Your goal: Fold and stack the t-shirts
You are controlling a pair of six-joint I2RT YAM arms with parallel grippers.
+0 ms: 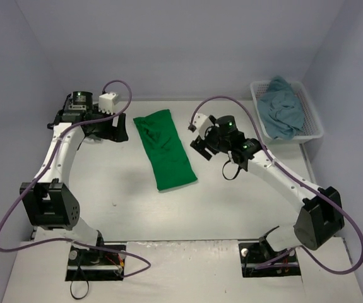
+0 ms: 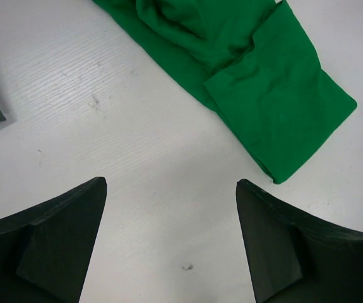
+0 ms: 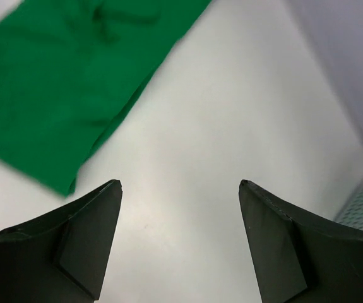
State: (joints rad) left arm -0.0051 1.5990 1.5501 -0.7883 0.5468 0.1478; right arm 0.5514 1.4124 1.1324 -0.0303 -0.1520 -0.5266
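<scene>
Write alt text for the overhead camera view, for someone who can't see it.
A bright green t-shirt, folded into a long strip, lies mid-table between two robot arms, with the left gripper and right gripper open and empty on either side of it. A teal-blue t-shirt is heaped in a white lattice basket at the far right corner.

My black two-finger left gripper points down, jaws spread wide, holding nothing. My black two-finger right gripper is wide and empty too. My white left arm and white right arm reach forward, elbows bent.
</scene>
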